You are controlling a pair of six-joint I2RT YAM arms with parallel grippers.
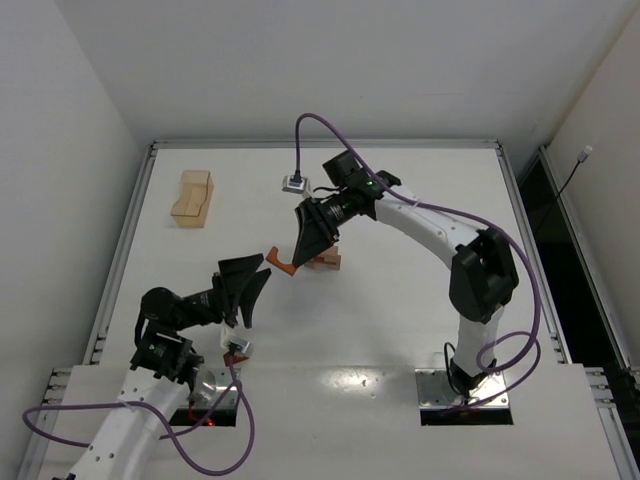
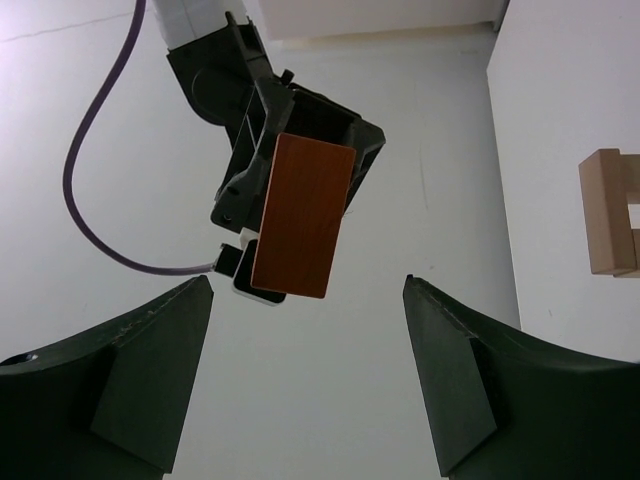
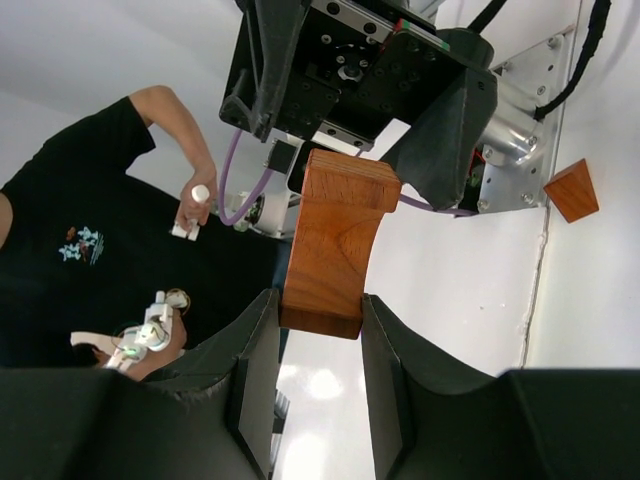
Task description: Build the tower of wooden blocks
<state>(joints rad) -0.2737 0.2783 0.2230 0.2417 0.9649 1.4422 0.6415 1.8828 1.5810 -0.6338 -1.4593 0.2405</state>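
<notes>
My right gripper [image 1: 297, 256] is shut on a reddish-brown arched wood block [image 1: 283, 264], held above the table. In the right wrist view the block [image 3: 335, 245] stands up from between the fingers [image 3: 250, 370]. My left gripper [image 1: 256, 283] is open and empty, just below-left of the block and apart from it. In the left wrist view the block [image 2: 303, 215] hangs ahead of the open fingers [image 2: 150, 365]. A few small tan and reddish blocks [image 1: 325, 260] lie on the table beside the right gripper. A reddish triangular piece [image 3: 572, 190] shows in the right wrist view.
A larger pale wooden piece [image 1: 190, 198] lies at the back left of the table. A pale wooden piece [image 2: 610, 212] shows at the right edge of the left wrist view. A person in a black shirt [image 3: 90, 240] is beyond the table.
</notes>
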